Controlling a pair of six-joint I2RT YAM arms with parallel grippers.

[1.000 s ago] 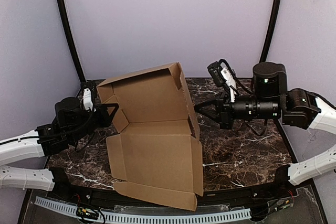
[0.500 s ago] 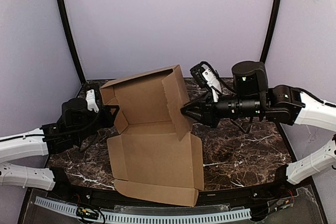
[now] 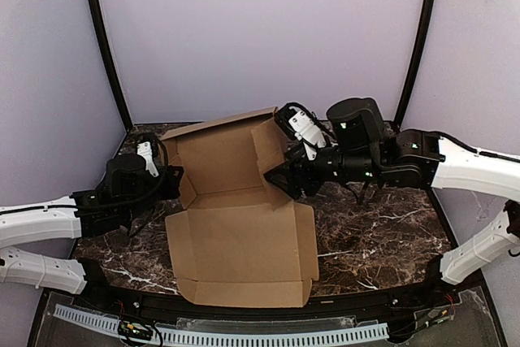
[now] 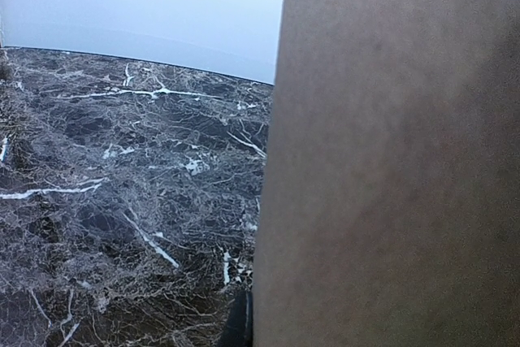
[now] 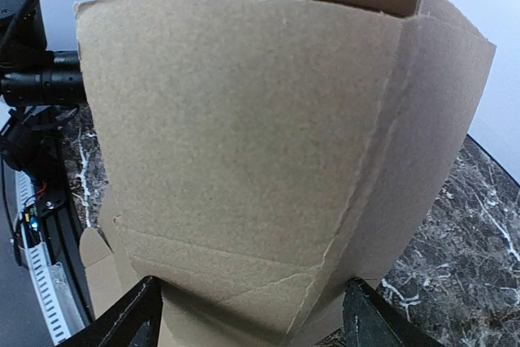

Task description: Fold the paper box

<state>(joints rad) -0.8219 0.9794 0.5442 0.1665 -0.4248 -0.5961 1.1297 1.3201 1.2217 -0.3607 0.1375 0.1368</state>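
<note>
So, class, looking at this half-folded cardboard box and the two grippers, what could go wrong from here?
1. The right gripper is open at the raised side flap; unheld, the flap may spring back out.
2. Only the left gripper pinches the box, at one edge, so a push could slide or twist it.

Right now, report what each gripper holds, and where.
Left gripper is shut on the box, apparently pinching its left side flap. Right gripper is open at the right flap, holding nothing.
</note>
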